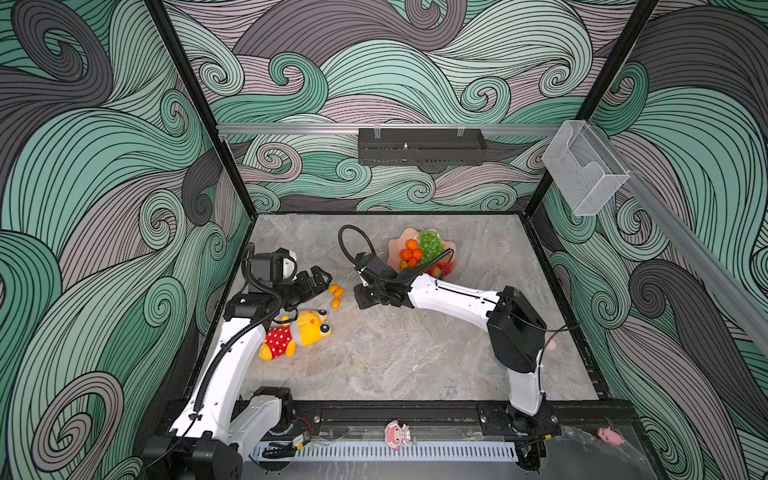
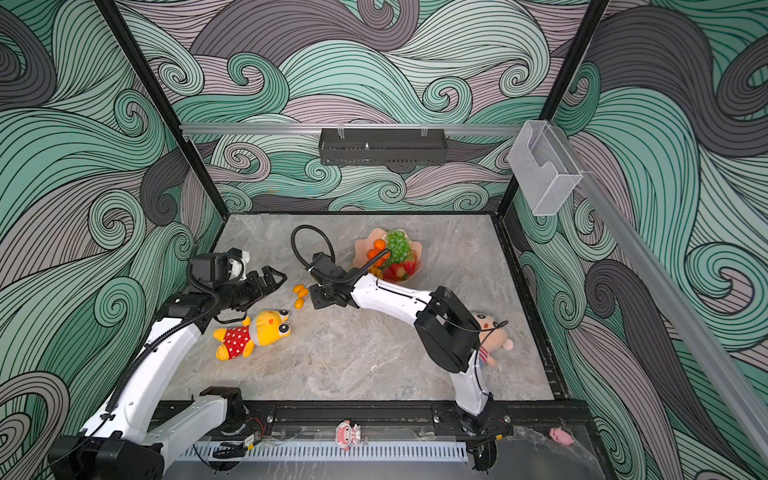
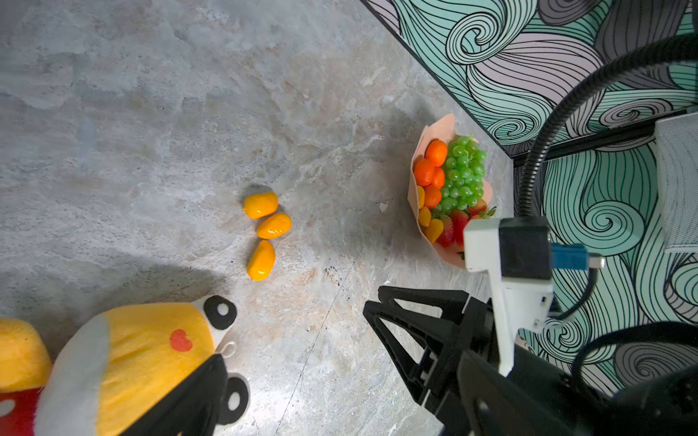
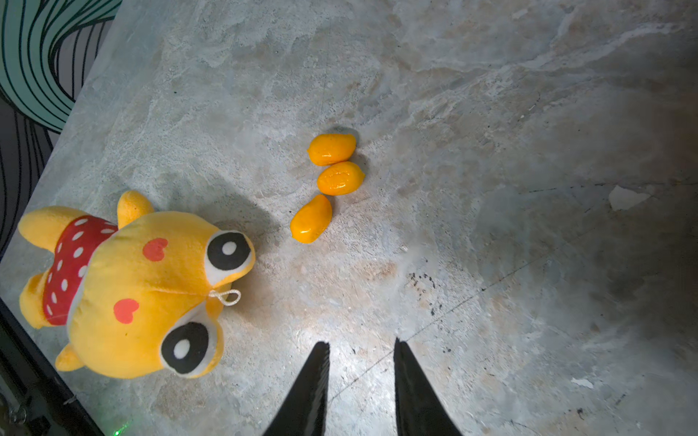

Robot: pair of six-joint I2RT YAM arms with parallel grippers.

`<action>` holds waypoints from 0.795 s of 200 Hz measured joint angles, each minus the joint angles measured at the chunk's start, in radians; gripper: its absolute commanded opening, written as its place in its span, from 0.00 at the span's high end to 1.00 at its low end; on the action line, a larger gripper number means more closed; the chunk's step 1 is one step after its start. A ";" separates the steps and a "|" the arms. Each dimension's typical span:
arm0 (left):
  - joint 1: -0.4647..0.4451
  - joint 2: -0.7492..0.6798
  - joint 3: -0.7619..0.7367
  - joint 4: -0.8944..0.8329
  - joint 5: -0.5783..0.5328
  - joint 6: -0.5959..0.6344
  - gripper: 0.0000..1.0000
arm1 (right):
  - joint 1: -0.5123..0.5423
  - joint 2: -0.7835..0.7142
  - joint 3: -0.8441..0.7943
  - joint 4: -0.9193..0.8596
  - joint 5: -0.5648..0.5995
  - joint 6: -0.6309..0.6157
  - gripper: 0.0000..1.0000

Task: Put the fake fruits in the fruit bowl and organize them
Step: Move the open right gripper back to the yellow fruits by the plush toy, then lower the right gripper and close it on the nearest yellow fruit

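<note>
Three small oval yellow-orange plastic kumquats (image 4: pixel 340 178) lie well apart from the shallow peach-pink scalloped plastic fruit bowl (image 1: pixel 395 243). Right gripper (image 4: pixel 360 343): jaws parted, empty, between bowl and kumquats. Left gripper (image 1: pixel 324 284): jaws spread, empty, beyond the kumquats from the bowl.

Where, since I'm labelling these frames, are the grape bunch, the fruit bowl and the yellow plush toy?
grape bunch (image 3: pixel 464 177), left wrist view, middle of the cluster.
fruit bowl (image 3: pixel 440 126), left wrist view, bare pink rim.
yellow plush toy (image 4: pixel 151 287), right wrist view, its head.
</note>
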 measured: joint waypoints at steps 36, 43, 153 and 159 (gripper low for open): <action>0.049 0.000 -0.005 -0.004 0.037 0.008 0.01 | 0.033 0.056 0.044 0.003 0.035 0.043 0.72; 0.054 0.000 -0.005 -0.006 0.040 0.012 0.01 | 0.037 0.065 0.052 0.003 0.040 0.050 0.72; 0.109 0.001 -0.005 -0.026 0.063 0.041 0.01 | 0.051 0.232 0.199 -0.032 0.079 0.100 0.72; 0.109 0.001 -0.005 -0.026 0.063 0.041 0.01 | 0.051 0.238 0.205 -0.035 0.078 0.100 0.72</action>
